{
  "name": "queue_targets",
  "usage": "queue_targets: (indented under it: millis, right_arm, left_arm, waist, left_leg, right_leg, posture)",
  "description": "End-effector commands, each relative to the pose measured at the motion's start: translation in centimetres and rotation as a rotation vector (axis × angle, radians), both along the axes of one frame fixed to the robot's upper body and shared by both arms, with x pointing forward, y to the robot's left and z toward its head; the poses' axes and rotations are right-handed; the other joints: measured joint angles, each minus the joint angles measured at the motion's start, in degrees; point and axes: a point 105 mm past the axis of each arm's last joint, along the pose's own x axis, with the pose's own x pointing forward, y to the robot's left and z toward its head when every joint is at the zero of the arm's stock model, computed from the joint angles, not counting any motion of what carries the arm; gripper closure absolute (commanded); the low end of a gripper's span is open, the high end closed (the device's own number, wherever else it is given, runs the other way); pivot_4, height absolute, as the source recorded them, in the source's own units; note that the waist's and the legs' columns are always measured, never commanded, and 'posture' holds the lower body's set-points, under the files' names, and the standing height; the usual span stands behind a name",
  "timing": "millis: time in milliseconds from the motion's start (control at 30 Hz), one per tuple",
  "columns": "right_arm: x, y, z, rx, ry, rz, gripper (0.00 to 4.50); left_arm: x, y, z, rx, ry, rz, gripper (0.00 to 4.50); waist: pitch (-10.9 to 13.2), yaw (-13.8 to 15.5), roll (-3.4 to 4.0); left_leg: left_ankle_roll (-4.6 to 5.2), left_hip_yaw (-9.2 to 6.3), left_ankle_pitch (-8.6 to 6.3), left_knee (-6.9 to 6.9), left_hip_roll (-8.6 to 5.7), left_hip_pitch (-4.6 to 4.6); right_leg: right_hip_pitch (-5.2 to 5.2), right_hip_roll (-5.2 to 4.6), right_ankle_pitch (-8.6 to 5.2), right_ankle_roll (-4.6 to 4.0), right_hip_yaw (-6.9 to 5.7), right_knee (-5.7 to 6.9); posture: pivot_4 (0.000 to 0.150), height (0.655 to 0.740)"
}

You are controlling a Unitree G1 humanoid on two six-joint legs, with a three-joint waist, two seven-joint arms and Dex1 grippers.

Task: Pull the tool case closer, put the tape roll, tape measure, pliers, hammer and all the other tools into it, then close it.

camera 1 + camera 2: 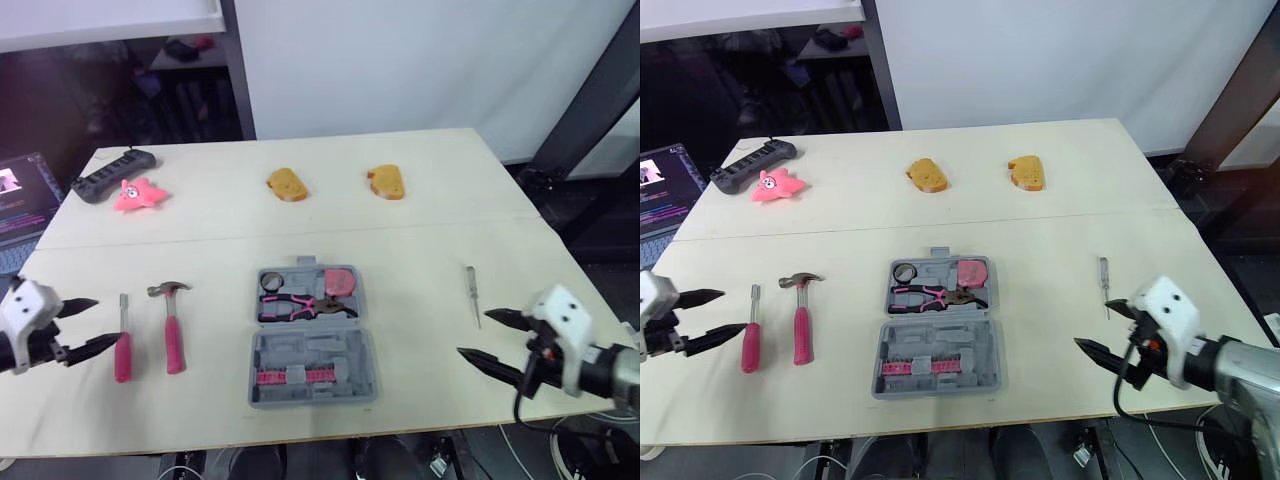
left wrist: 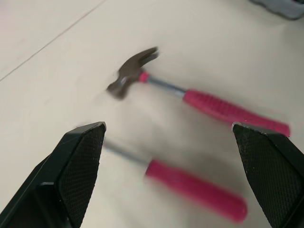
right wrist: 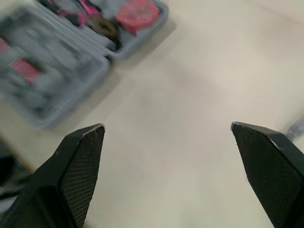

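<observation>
Screwdriver [image 2: 183, 183] blurred beside sharper hammer [image 2: 204, 102].

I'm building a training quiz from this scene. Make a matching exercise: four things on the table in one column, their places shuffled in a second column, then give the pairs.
Things
1. hammer
2. pliers
3. slim screwdriver
4. pink star toy

Places
A. inside the open tool case
B. right of the case, near the right hand
C. far side of the table, beside the black power strip
D. left of the case, beside the red-handled screwdriver

Pairs: 1-D, 2-A, 3-B, 4-C
</observation>
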Motion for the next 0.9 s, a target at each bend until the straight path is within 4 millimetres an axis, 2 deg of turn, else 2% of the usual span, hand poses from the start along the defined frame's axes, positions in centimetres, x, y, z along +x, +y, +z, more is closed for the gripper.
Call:
queue_targets:
  millis: [33, 167, 233, 467, 600, 633, 733, 800, 900]
  right_arm:
    - [-2.2, -2.8, 0.4, -0.029, -0.007, -0.055, 0.0]
    - [-3.2, -5.7, -0.5, -0.091, -0.006, -0.141, 0.0]
    - [-3.4, -6.5, -0.9, -0.099, -0.013, -0.165, 0.0]
    - [-3.3, -7.2, -1.9, -0.091, -0.016, -0.172, 0.0]
    - [-3.0, -7.1, -2.2, -0.089, -0.018, -0.172, 0.0]
    - [-2.7, -6.9, -2.2, -0.085, -0.022, -0.174, 0.0]
    - [-1.7, -5.1, -2.2, -0.04, -0.018, -0.203, 0.0]
    - [-0.9, -4.1, -2.3, -0.022, -0.023, -0.233, 0.0]
    - [1.9, -3.6, -2.9, -0.028, -0.051, -0.434, 0.0]
  left_arm:
    - [-2.3, 4.1, 0.5, 0.058, -0.017, 0.165, 0.04]
    - [-4.5, 6.1, -0.6, 0.099, 0.012, 0.259, 0.04]
    - [-5.1, 6.7, -0.8, 0.104, 0.009, 0.293, 0.04]
    - [-4.9, 6.1, -1.1, 0.085, 0.003, 0.259, 0.04]
    - [-4.2, 5.0, -1.5, 0.08, -0.004, 0.207, 0.04]
    - [-3.7, 4.3, -1.6, 0.066, -0.01, 0.18, 0.04]
    - [-1.9, 0.2, -2.5, 0.011, -0.01, 0.018, 0.04]
    - [-1.5, -2.0, -2.9, -0.009, 0.004, -0.062, 0.04]
    - [-0.2, -7.7, -3.0, -0.072, 0.0, -0.253, 0.04]
  waist:
    - [0.0, 0.0, -0.22]
    - [0.0, 0.06, -0.36]
    - [0.01, 0.11, -0.38]
    - [0.04, 0.28, -0.39]
    - [0.04, 0.24, -0.38]
    - [0.04, 0.24, -0.35]
    - [0.03, 0.34, -0.27]
    - [0.02, 0.33, -0.3]
    - [0.0, 0.1, -0.44]
  left_leg:
    - [0.0, 0.0, 0.0, -0.02, 0.04, 0.04]
    - [-0.01, 0.07, 0.0, -0.02, 0.06, 0.1]
    - [-0.02, 0.15, -0.01, -0.04, 0.06, 0.26]
    - [-0.02, 0.17, -0.01, -0.1, 0.09, 0.4]
    - [-0.02, 0.21, -0.01, -0.1, 0.09, 0.5]
    - [-0.02, 0.21, -0.01, -0.11, 0.09, 0.5]
    - [-0.02, 0.23, -0.01, -0.1, 0.09, 0.53]
    - [-0.03, 0.23, -0.01, -0.1, 0.12, 0.54]
    - [-0.03, 0.19, -0.01, -0.09, 0.16, 0.54]
  right_leg:
    - [0.03, 0.04, -0.01, 0.01, -0.01, 0.0]
    - [0.07, -0.01, -0.03, -0.03, 0.03, -0.01]
    - [0.18, -0.04, -0.05, -0.04, 0.09, -0.01]
    - [0.3, -0.03, -0.04, -0.06, 0.11, 0.0]
    - [0.37, -0.04, -0.04, -0.06, 0.15, 0.0]
    - [0.37, -0.04, -0.04, -0.06, 0.16, 0.0]
    - [0.42, -0.07, -0.03, -0.06, 0.2, 0.0]
    - [0.43, -0.08, -0.02, -0.06, 0.23, 0.01]
    - [0.43, -0.01, 0.02, 0.01, 0.23, 0.03]
  posture:
    - [0.15, 0.74]
    - [0.15, 0.74]
    - [0.15, 0.74]
    - [0.15, 0.74]
    - [0.15, 0.74]
    - [0.15, 0.74]
    - [0.15, 0.74]
    - [0.15, 0.74]
    - [0.15, 0.74]
